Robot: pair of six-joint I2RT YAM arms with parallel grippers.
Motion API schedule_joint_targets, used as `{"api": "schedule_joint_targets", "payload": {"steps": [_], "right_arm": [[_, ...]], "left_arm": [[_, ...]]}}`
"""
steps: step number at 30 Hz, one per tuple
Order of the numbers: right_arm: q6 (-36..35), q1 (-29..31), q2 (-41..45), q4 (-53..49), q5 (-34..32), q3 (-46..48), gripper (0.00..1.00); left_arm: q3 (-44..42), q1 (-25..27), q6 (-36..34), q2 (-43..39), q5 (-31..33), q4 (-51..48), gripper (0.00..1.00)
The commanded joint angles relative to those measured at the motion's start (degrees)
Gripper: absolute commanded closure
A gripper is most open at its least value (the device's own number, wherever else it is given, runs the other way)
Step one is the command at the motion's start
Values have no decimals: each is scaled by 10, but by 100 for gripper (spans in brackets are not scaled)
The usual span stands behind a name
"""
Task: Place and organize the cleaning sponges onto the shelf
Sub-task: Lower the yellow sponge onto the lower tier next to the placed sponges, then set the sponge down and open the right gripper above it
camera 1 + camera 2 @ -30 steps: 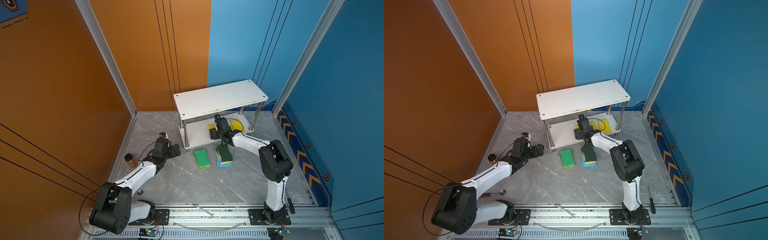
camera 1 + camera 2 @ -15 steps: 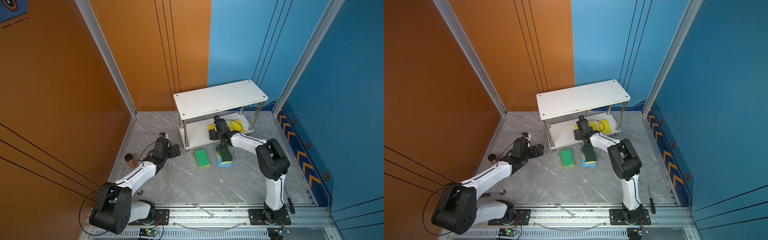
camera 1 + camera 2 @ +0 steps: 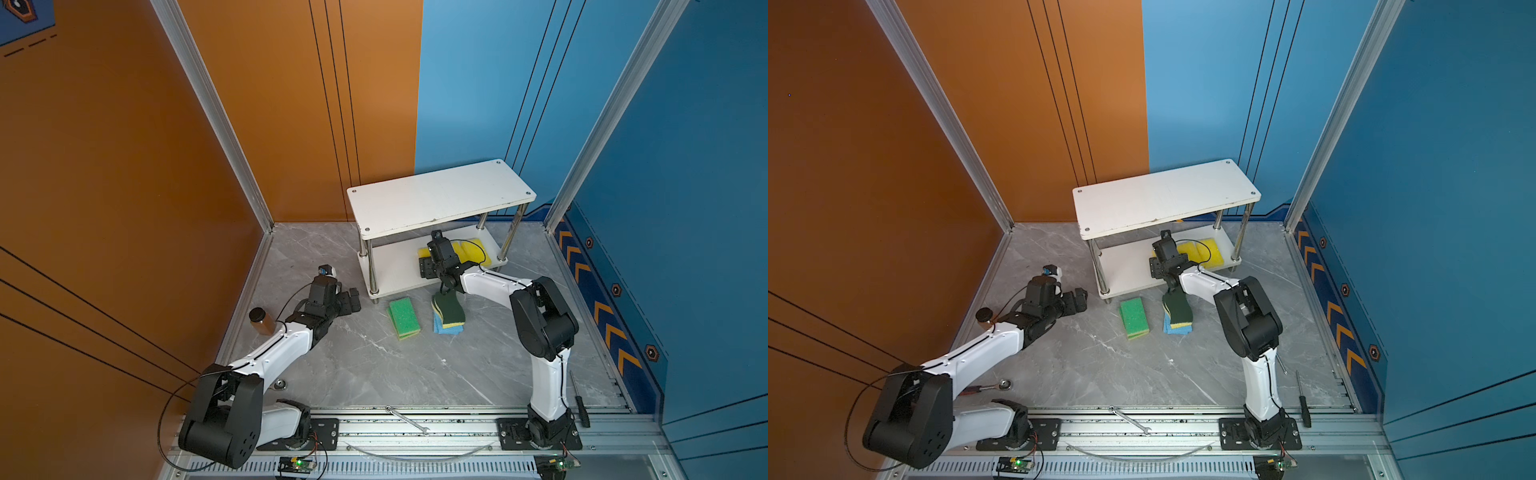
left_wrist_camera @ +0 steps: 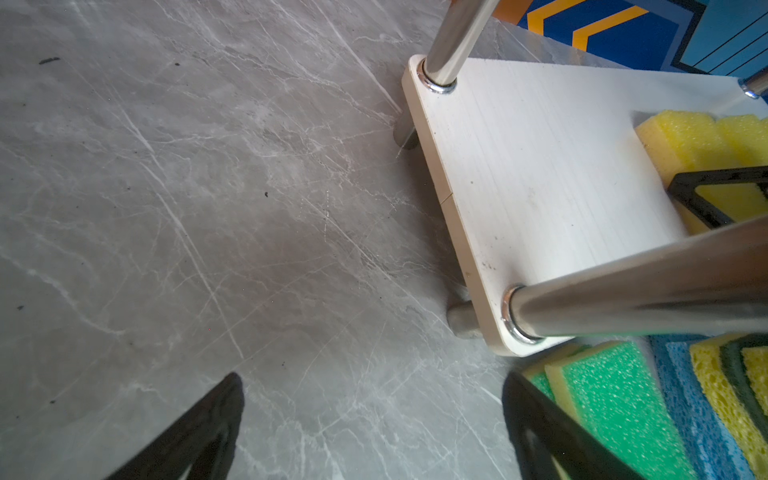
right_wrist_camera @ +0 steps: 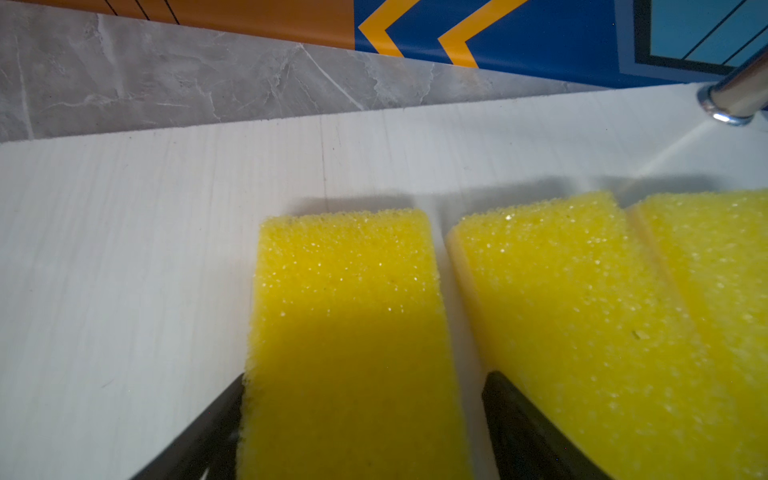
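The right pincer (image 5: 365, 376) stood open astride a yellow sponge (image 5: 345, 291) lying on the shelf's (image 5: 124, 249) lower board, just beside a second yellow sponge (image 5: 561, 311). The left pincer (image 4: 372, 374) gaped wide and empty over the tabletop (image 4: 166, 208), near the green sponge (image 4: 602, 395).

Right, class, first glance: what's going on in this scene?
The right gripper reaches into the shelf, jaws open either side of a yellow sponge lying on the lower board beside other yellow sponges. The left gripper hovers open and empty over the table. A bright green sponge and a dark-green-topped sponge atop a light blue sponge lie on the table in front.
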State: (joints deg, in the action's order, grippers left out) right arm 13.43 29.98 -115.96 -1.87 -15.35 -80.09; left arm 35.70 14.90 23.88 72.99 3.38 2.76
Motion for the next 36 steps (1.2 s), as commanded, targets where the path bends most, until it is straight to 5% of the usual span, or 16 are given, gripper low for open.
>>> {"api": "schedule_joint_targets", "payload": {"steps": [1, 36], "right_arm": [[11, -3, -5, 4, -28, -4, 16], [-42, -6, 42, 21, -33, 46, 22]], "left_arm": [[-2, -4, 2, 3, 7, -11, 3], [-7, -4, 4, 1, 10, -12, 2]]}}
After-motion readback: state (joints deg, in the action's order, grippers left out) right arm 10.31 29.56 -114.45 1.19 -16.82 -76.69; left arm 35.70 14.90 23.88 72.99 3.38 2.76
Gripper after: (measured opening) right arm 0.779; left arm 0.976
